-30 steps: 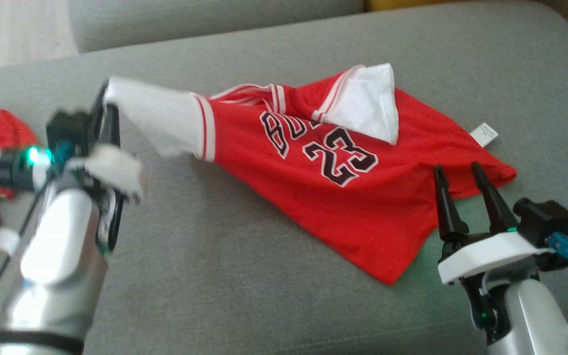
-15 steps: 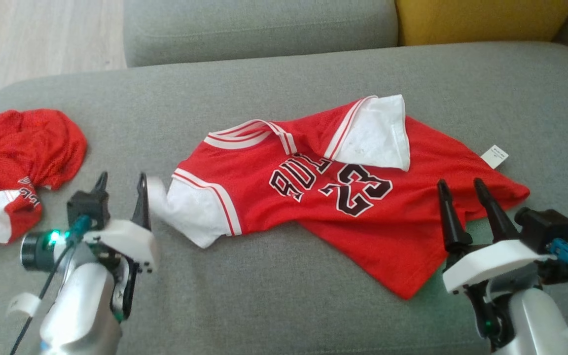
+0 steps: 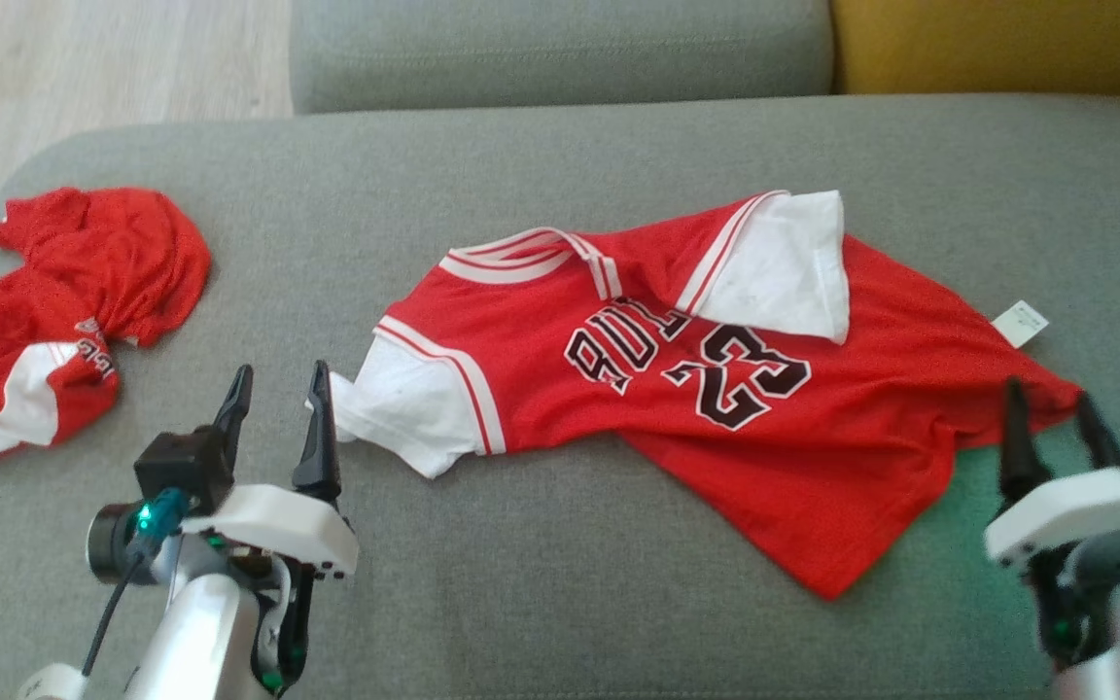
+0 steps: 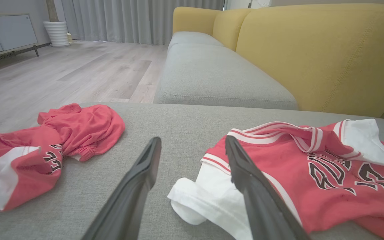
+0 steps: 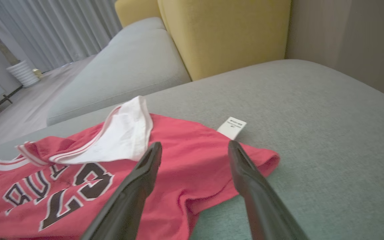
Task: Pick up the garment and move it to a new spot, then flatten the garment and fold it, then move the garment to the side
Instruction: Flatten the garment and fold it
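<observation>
Red jersey (image 3: 677, 408), sleeve (image 3: 404, 413) beside left gripper (image 3: 282, 369), hem (image 3: 910, 486) by right gripper (image 3: 1046, 392)

- Red mesh basketball jersey with white sleeves (image 3: 677, 389): a second ago its left white sleeve (image 3: 414, 418) was pinched and held up off the grey fabric sofa cushion (image 3: 541, 564). Half a second ago it had been let go. It now lies slack on the cushion.
- Left gripper (image 3: 282, 374): previously raised and clamped on that sleeve. It is now lowered and empty, fingers parted, with one fingertip just beside the sleeve's edge.
- Right gripper (image 3: 1048, 392): previously near the middle of the hem, now at the hem's right corner and blurred.
- Head camera: its framing has shifted.
</observation>
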Controlling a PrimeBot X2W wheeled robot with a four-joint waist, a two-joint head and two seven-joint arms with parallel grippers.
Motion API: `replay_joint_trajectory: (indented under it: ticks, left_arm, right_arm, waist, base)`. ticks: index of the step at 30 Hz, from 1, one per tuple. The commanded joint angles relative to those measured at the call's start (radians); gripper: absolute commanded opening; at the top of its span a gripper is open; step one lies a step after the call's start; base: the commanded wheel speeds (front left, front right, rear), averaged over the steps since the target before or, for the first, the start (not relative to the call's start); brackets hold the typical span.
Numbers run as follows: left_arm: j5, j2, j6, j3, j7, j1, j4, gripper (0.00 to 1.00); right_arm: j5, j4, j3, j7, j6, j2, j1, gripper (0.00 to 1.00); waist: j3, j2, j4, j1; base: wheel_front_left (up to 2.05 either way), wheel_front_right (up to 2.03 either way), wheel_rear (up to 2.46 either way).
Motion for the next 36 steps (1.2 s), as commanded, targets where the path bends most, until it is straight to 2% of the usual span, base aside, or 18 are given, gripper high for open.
replay_joint_trajectory:
  ticks: [1, 2, 13, 20, 28, 30, 36]
  left_arm:
    - [0.010, 0.006, -0.011, 0.044, -0.012, -0.037, -0.042, 1.00]
    - [0.010, 0.006, -0.011, 0.044, -0.012, -0.037, -0.042, 1.00]
    - [0.025, -0.035, -0.049, 0.046, -0.012, -0.068, -0.059, 1.00]
    - [0.040, -0.046, -0.069, 0.057, -0.012, -0.092, -0.066, 1.00]
    - [0.053, -0.056, -0.086, 0.071, -0.012, -0.108, -0.068, 1.00]
    - [0.056, -0.058, -0.088, 0.074, -0.012, -0.111, -0.067, 1.00]
    - [0.062, -0.064, -0.094, 0.083, -0.012, -0.112, -0.063, 1.00]
  right_arm:
    - [-0.018, 0.014, -0.034, 0.018, 0.004, -0.005, -0.090, 1.00]
    - [-0.018, 0.014, -0.034, 0.018, 0.004, -0.005, -0.090, 1.00]
    - [-0.138, 0.295, -0.313, 0.038, 0.004, -0.005, -0.299, 1.00]
    - [-0.222, 0.421, -0.373, 0.029, 0.004, -0.005, -0.417, 1.00]
    - [-0.306, 0.523, -0.462, 0.065, 0.004, -0.005, -0.496, 1.00]
    - [-0.312, 0.544, -0.459, 0.061, 0.004, -0.005, -0.511, 0.00]
    - [-0.365, 0.504, -0.377, -0.014, 0.004, -0.005, -0.554, 0.00]
  waist:
    - [0.023, -0.0001, 0.009, 0.0000]
    - [0.023, -0.0001, 0.009, 0.0000]
    - [0.111, -0.0001, 0.014, 0.0000]
    - [0.165, -0.0001, 0.011, 0.0000]
    - [0.191, -0.0001, 0.016, 0.0000]
    - [0.191, -0.0001, 0.016, 0.0000]
    - [0.185, -0.0001, 0.017, 0.0000]
  base:
    - [0.00, 0.00, 0.00]
    - [0.00, 0.00, 0.00]
    - [0.00, 0.00, 0.00]
    - [0.00, 0.00, 0.00]
    - [0.00, 0.00, 0.00]
    - [0.00, 0.00, 0.00]
    - [0.00, 0.00, 0.00]
